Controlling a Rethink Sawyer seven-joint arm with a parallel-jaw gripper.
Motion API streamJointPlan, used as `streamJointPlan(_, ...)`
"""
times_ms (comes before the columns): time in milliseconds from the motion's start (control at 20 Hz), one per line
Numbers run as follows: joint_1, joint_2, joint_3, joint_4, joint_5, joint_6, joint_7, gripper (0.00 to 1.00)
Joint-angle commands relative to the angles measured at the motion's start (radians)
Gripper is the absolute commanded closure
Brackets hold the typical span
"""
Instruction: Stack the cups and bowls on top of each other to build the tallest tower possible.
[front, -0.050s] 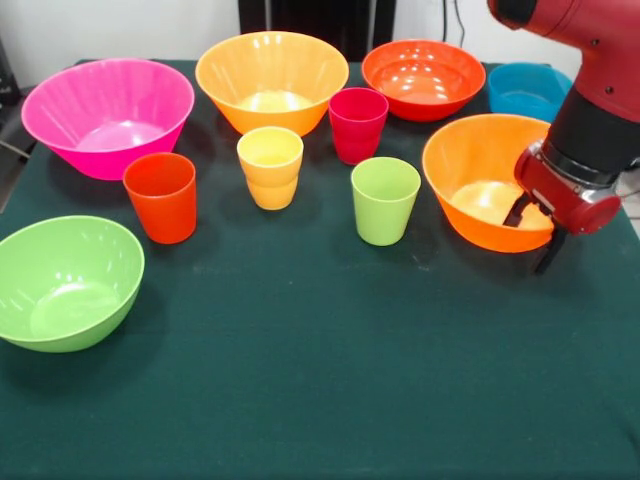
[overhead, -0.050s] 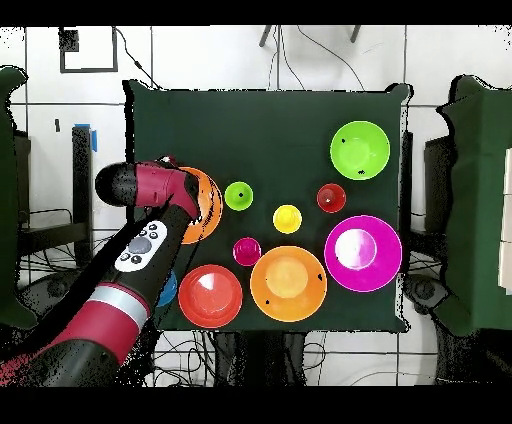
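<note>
I counted six glossy plastic bowls (front, -0.050s: 108, 115) and four small plastic cups (front, -0.050s: 270, 166), all separate on the table (none stacked). Gripper (front, -0.050s: 536, 236) spread over the near orange bowl's (front, -0.050s: 470, 170) rim.

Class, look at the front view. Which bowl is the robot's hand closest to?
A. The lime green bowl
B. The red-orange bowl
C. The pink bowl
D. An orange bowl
D. The hand hangs at the near rim of the orange bowl on the right side of the table, while the pink bowl and lime green bowl sit far across on the left.
</note>
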Motion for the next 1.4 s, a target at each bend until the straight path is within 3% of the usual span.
streamJointPlan(50, -0.042, 0.018, 0.078, -0.040, -0.047, -0.066, 0.057, 0.00)
streamJointPlan(100, -0.046, 0.014, 0.085, -0.035, -0.052, -0.071, 0.043, 1.00)
streamJointPlan(400, -0.071, -0.014, 0.149, -0.005, -0.056, -0.107, 0.006, 1.00)
streamJointPlan(1400, -0.074, -0.045, 0.200, 0.028, -0.045, -0.127, 0.037, 1.00)
